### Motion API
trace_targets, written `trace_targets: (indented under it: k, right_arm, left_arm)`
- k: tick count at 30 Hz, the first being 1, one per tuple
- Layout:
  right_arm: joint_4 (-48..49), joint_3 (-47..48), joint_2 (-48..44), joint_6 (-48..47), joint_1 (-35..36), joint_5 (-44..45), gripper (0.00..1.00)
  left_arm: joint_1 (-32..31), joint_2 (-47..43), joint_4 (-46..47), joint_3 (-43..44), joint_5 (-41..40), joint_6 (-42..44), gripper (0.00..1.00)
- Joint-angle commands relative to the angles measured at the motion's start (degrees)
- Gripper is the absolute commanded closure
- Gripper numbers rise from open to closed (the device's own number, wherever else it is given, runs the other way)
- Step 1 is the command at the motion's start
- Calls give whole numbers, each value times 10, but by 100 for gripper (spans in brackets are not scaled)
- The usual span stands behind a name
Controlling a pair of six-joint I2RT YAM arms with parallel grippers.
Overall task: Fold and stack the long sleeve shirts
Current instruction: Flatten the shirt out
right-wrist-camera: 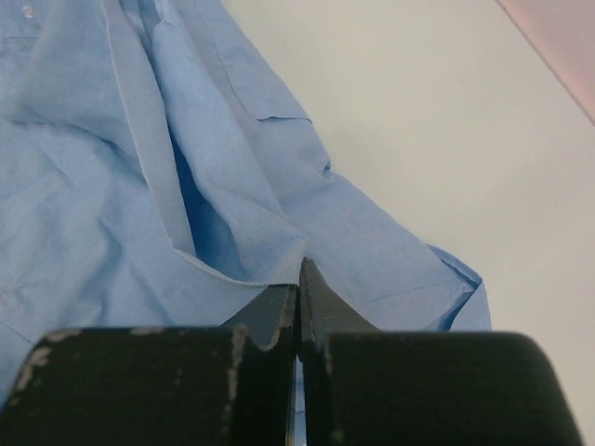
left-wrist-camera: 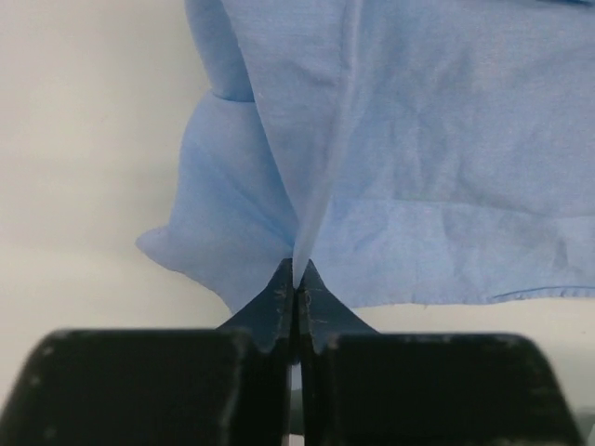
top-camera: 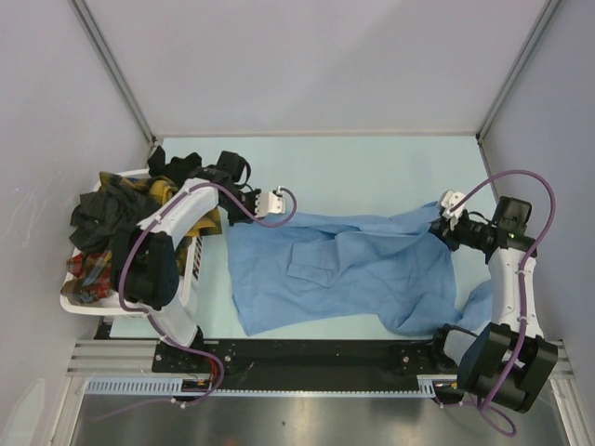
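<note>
A light blue long sleeve shirt [top-camera: 344,269] lies spread across the pale table, the cuff of a folded-over sleeve showing left of its middle. My left gripper [top-camera: 279,209] is shut on the shirt's upper left corner; in the left wrist view a thin fold of blue cloth [left-wrist-camera: 321,186] rises from between the closed fingertips [left-wrist-camera: 296,279]. My right gripper [top-camera: 439,218] is shut on the shirt's upper right corner, and blue fabric [right-wrist-camera: 139,186] bunches at its tips [right-wrist-camera: 300,274]. A sleeve [top-camera: 469,311] trails down at the right. More shirts, dark and plaid [top-camera: 112,214], fill the basket.
A white slatted basket [top-camera: 191,269] stands at the table's left edge beside the left arm. Grey enclosure walls and metal posts [top-camera: 116,65] bound the table on three sides. The arm bases sit on a black rail [top-camera: 316,353] at the near edge.
</note>
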Motion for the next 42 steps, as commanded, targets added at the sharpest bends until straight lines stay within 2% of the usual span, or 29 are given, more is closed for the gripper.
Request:
trace_targets:
  k: [1, 5, 6, 7, 9, 10, 14, 19, 24, 28, 31, 33, 37, 42]
  right_arm:
    - [94, 28, -6, 108, -5, -9, 100]
    - [272, 69, 12, 276, -6, 19, 100]
    - [301, 82, 20, 306, -6, 26, 100]
    - [329, 99, 32, 371, -6, 34, 100]
    - [401, 158, 68, 427, -6, 66, 100]
    - [413, 179, 80, 476, -6, 77, 100]
    - [465, 266, 117, 553, -9, 111, 100]
    - [449, 365, 113, 564, -9, 144, 100]
    - [434, 401, 49, 575, -28, 200, 100]
    - [461, 392, -42, 560, -30, 316, 100]
    - [466, 430, -85, 548, -30, 411, 100]
    - [468, 469, -98, 539, -30, 464, 100]
    - [498, 514, -116, 518, -30, 491, 100]
    - [507, 651, -54, 496, -19, 516, 100]
  left_arm:
    - [4, -73, 11, 6, 11, -76, 100]
    - [5, -99, 98, 46, -65, -196, 100]
    - [5, -105, 146, 58, -113, -250, 100]
    - [5, -107, 165, 88, -139, -276, 100]
    - [4, -107, 208, 122, -198, -344, 100]
    - [4, -103, 214, 160, -210, -362, 100]
    - [-1, -103, 225, 228, -250, -429, 100]
    - [-15, -129, 231, 300, -296, -432, 100]
    - [-36, -220, 230, 318, -292, -429, 100]
    - [-83, -307, 235, 287, -295, -406, 100]
    - [-124, -363, 237, 288, -297, -402, 100]
    - [-121, -379, 230, 319, -285, -418, 100]
    - [-110, -390, 223, 368, -260, -434, 100]
    - [-109, -357, 230, 494, -285, -446, 100]
